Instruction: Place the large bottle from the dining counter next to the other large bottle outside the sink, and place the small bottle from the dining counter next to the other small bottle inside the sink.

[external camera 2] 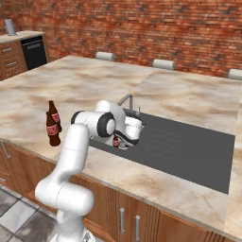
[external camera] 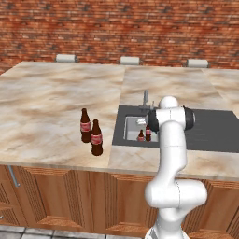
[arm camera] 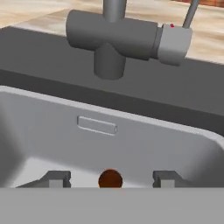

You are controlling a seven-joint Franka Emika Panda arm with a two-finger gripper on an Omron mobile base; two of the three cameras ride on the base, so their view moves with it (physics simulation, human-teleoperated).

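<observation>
Two large brown bottles with red labels (external camera: 85,125) (external camera: 96,137) stand side by side on the marble top, left of the sink (external camera: 132,122). Inside the grey basin stand two small bottles (external camera: 141,136) (external camera: 148,133), close together. My gripper (arm camera: 110,179) reaches down into the basin, open. The brown cap of a small bottle (arm camera: 110,177) sits between the fingertips (arm camera: 59,178), with a gap on each side. In the right base view, the hand covers most of the small bottles (external camera 2: 116,141). The large bottles (external camera 2: 53,124) stand to its left.
The chrome faucet (arm camera: 114,39) rises just behind the basin, close above the hand. A dark grey drainboard (external camera: 214,128) lies right of the basin. The beige dining counter (external camera: 163,79) stretches back to grey stool cushions (external camera: 65,58). A brick wall stands behind.
</observation>
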